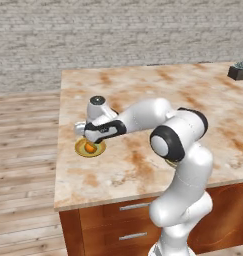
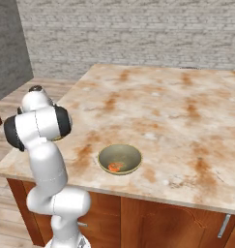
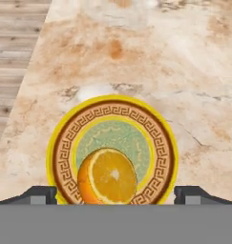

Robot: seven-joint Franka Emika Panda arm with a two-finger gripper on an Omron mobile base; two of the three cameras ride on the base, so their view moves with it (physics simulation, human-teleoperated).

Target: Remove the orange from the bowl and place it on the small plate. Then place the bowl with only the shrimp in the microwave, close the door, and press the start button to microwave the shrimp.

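Nearest the counter's front edge: bowl, low and round, olive-toned, with the pink-orange shrimp lying inside. Probably light and rigid, with a smooth glazed wall that may slip; best taken by pinching the rim, one finger inside and one outside, kept level so the shrimp stays put. Small and soft, that shrimp, likely to slide if the bowl tips.

Further along the counter from the bowl, toward its left end: small plate, yellow-rimmed with a patterned brown ring, flat on the stone. On the plate: orange, a cut half, pale face up and tilted, resting off centre toward the rim. Firm, a little juicy, not fragile.

Directly above the plate: gripper, fingers spread wide, one dark tip at each side of the plate, nothing between them, not touching the orange.

Far from the bowl, at the back right corner: a small dark object, too small to identify.
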